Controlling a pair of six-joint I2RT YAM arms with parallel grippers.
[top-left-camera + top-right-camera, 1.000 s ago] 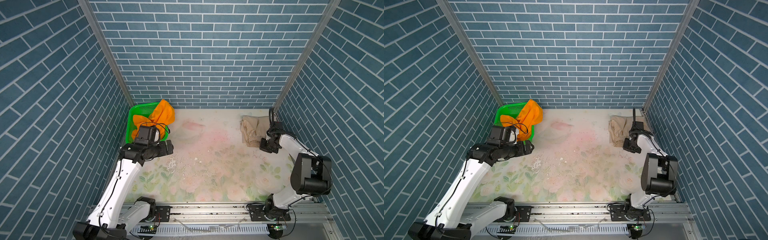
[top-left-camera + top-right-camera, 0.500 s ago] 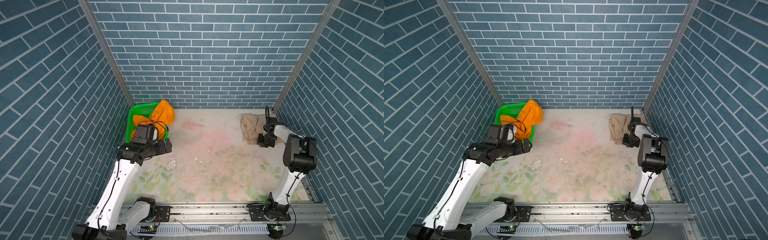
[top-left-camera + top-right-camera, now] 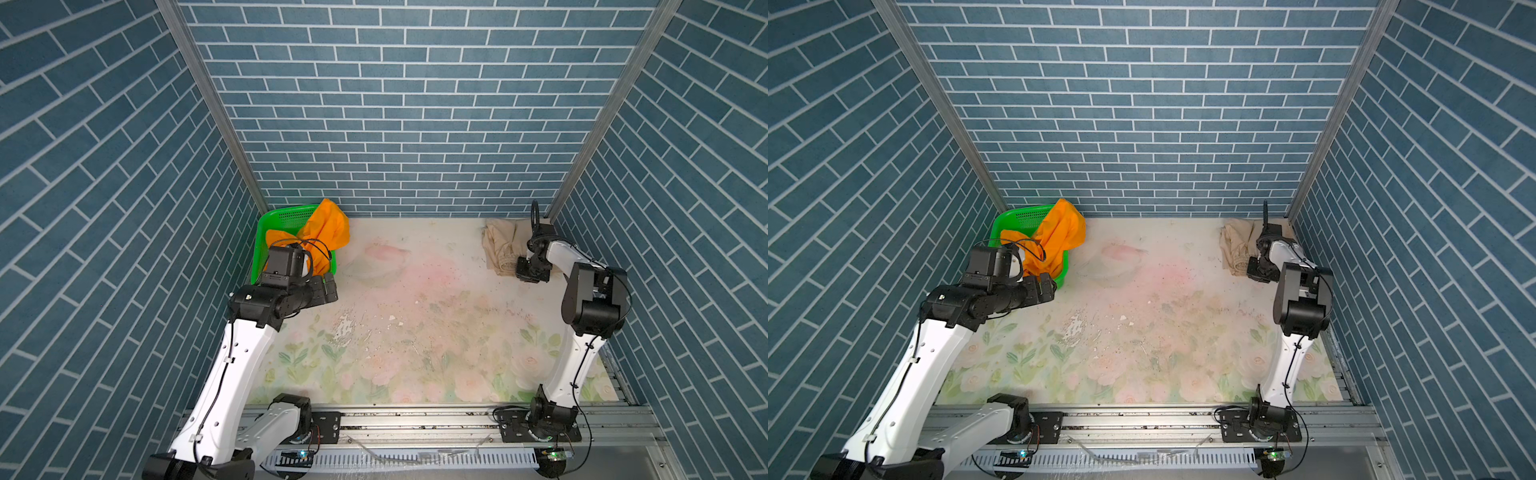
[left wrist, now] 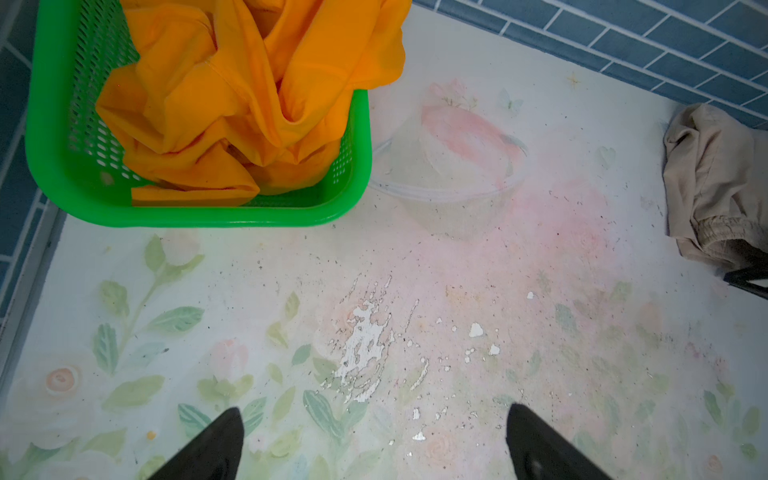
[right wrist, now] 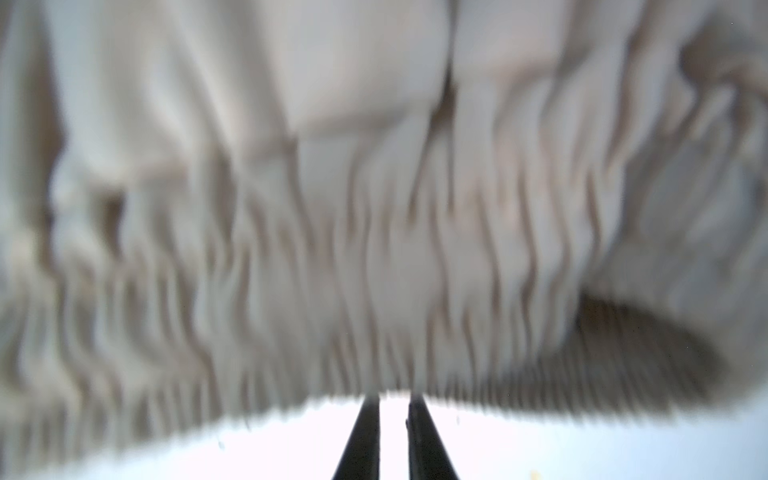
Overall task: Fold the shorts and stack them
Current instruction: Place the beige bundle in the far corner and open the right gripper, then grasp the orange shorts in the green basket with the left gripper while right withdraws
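Floral tabletop [image 3: 415, 332] — beige shorts [image 3: 500, 245] folded, right fingers [image 5: 365, 436] slightly parted at waistband [image 5: 374, 291]; orange shorts [image 3: 328, 226] in basket [image 3: 286, 212] — left fingers [image 4: 216, 440] spread.

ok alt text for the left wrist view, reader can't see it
Crumpled orange shorts fill a green perforated basket on a floral table, partly draped over its rim. Beige shorts lie folded across the table by the blue tiled wall, and the jaws of the left gripper stand wide open, holding nothing.
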